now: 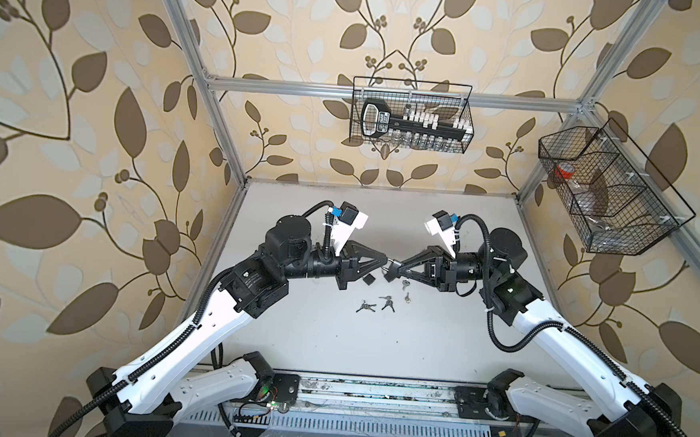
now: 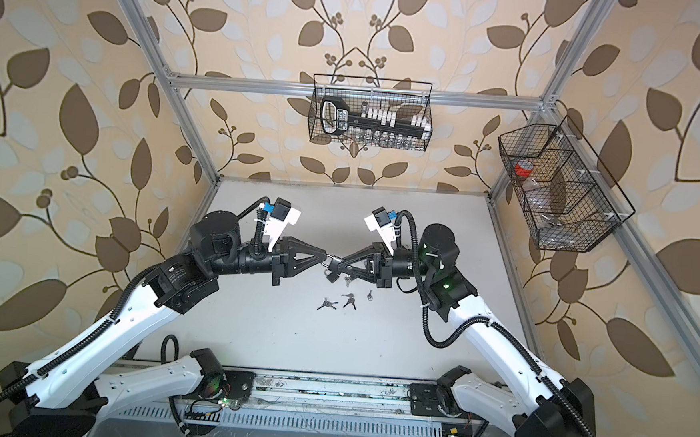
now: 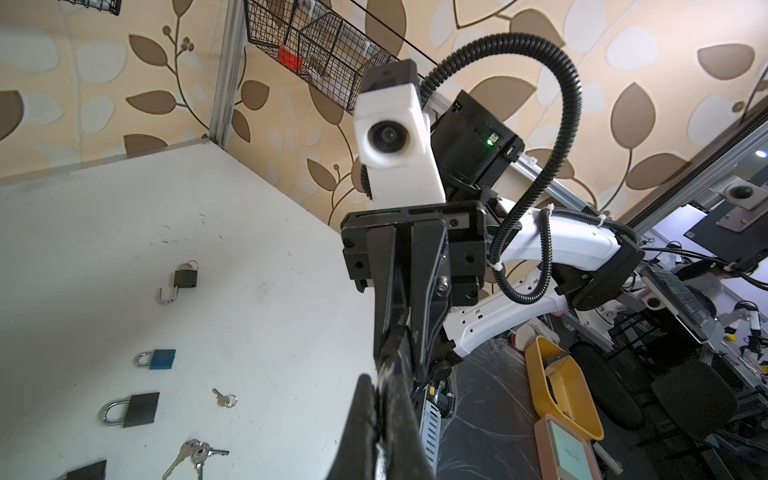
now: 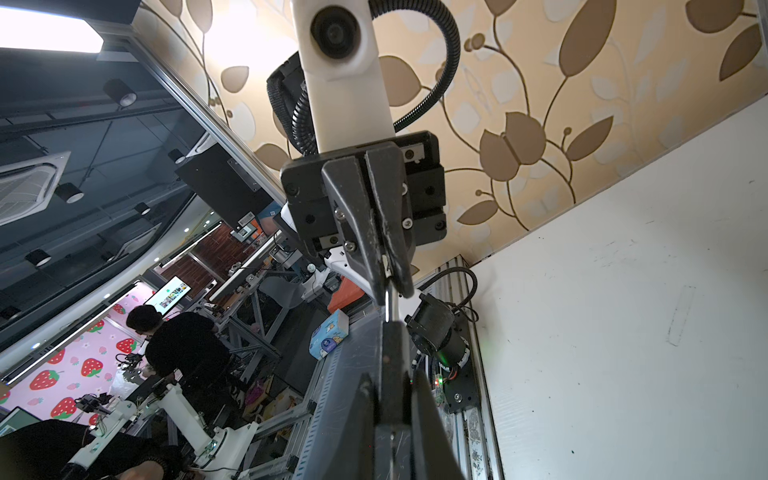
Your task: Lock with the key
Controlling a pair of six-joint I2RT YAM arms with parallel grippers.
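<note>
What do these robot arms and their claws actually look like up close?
Left arm and right arm: white shells, black joints, ribbed black cable hoses looping alongside. The left claw and right claw are black, with tapering triangular open-frame fingers. A white camera block sits above each.

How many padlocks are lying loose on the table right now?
3 clearly, in the left wrist view: a dark padlock with open shackle, a blue padlock, a black padlock. A dark corner at the frame edge may be a fourth. More may be hidden.
</note>
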